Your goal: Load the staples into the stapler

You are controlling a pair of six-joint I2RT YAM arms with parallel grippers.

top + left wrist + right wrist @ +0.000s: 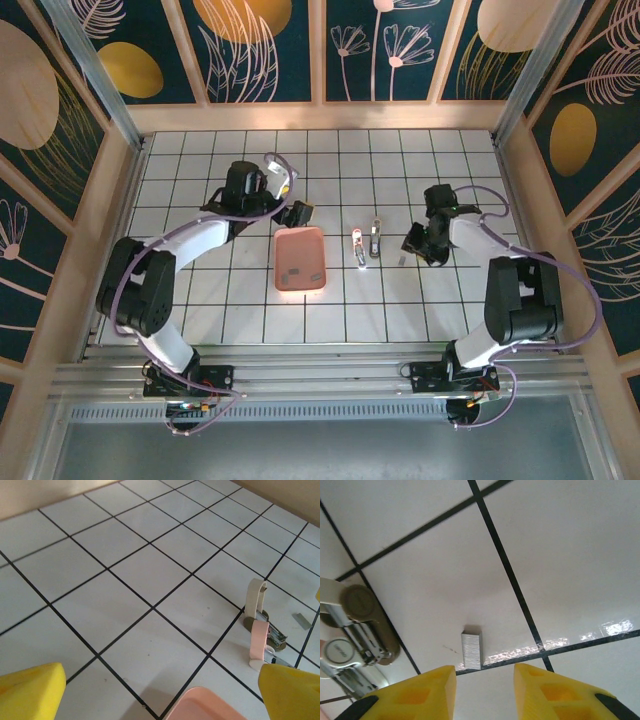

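Observation:
Two staplers lie swung open on the tiles, one's pink arm [259, 640], the other's white arm [255, 596] and their silvery channels [364, 641] all showing. A short grey strip of staples [471, 650] lies flat on a tile line to their right, also showing as staples [401, 260] and staples [301, 621]. My right gripper [485, 690] hovers open just short of the strip, which sits ahead of the gap nearer the left finger; from above, the right gripper [413, 243] is beside it. My left gripper [160, 695] is open and empty, and the left gripper [300, 213] hangs over the tray's far edge.
A salmon-pink tray [300, 260] sits left of the staplers; its rim, the tray [202, 707], lies under the left fingers. Wooden walls enclose the tiled table [200, 180], with open tiles at the back and front.

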